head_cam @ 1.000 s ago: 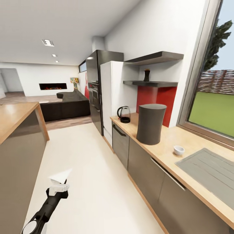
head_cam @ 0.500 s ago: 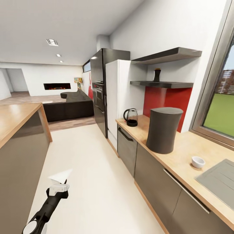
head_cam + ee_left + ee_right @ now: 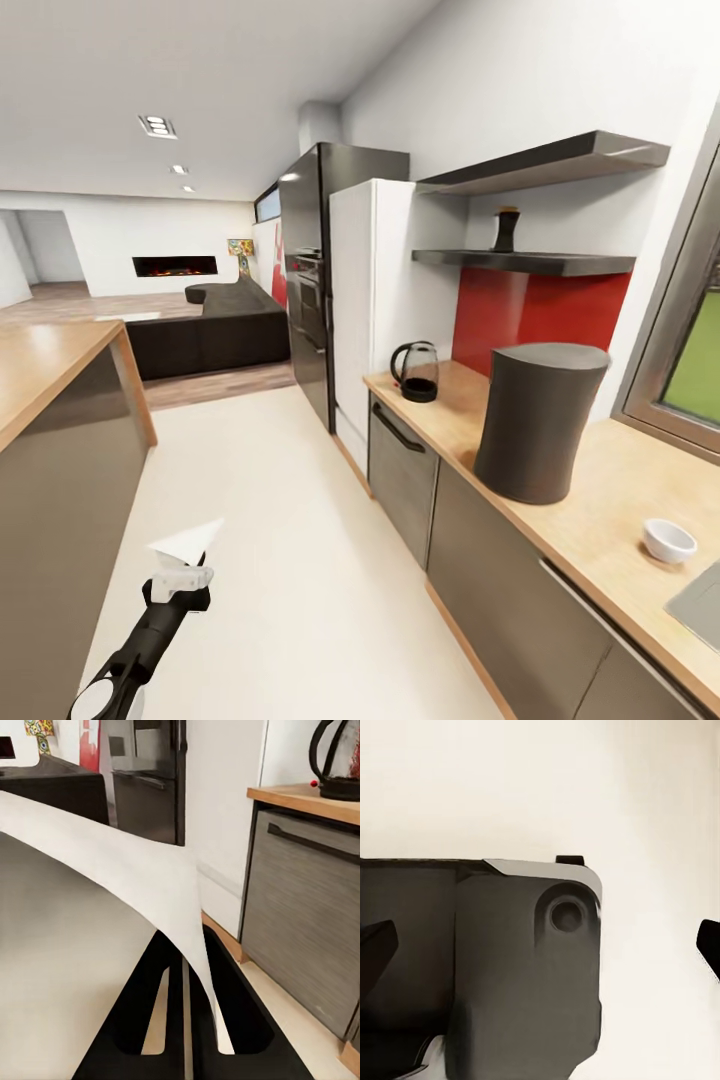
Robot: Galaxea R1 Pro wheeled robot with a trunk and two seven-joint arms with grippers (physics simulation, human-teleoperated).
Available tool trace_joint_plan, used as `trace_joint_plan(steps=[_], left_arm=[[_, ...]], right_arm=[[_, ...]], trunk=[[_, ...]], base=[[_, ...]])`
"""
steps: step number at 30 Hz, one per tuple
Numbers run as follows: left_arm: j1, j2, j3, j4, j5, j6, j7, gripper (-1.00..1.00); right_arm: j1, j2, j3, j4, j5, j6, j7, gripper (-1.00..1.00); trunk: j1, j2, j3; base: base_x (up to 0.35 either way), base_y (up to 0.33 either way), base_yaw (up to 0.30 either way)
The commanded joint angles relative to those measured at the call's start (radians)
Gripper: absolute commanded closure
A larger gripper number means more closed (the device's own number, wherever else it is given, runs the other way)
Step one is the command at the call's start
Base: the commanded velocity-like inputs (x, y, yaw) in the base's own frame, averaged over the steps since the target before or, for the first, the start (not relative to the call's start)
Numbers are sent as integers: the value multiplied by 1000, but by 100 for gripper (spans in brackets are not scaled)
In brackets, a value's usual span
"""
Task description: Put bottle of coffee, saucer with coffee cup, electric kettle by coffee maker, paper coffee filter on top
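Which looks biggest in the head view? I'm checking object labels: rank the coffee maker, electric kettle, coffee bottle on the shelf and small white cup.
1. Coffee maker, clearly largest.
2. Electric kettle.
3. Bottle of coffee.
4. White cup, nearest the camera, so it is likely truly small.
The kettle and bottle stand farther off, so their true sizes are unsure.

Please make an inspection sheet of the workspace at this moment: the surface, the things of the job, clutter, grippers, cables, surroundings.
Surface: wooden countertop along the right wall, above grey cabinets.
Job's things: dark coffee maker upright on the countertop; electric kettle at the counter's far end; bottle of coffee on the lower shelf; small white cup on the counter, apart from the coffee maker; paper coffee filter in the left gripper.
Clutter: nothing seen.
Grippers: left jaws shut on the filter; right jaws apart, holding nothing.
Cables: nothing seen.
Surroundings: white fridge, dark oven tower, sofa, fireplace, window.
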Motion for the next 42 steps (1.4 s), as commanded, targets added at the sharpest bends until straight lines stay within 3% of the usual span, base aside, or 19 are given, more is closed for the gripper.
trace_joint_plan(steps=[1,15,42], left_arm=[[-1,0,2,1,-7,-5,-4,100],[-1,0,1,1,-7,-4,-4,100],[-1,0,-1,1,-7,-4,-4,100]], right_arm=[[-1,-1,0,1,1,-3,1,-100],[0,-2,-1,2,0,-5,-1,-100],[0,-3,-4,2,0,-5,-1,-100]], trunk=[[1,0,0],[1,0,0],[1,0,0]], base=[[338,110,0],[338,107,102],[337,112,3]])
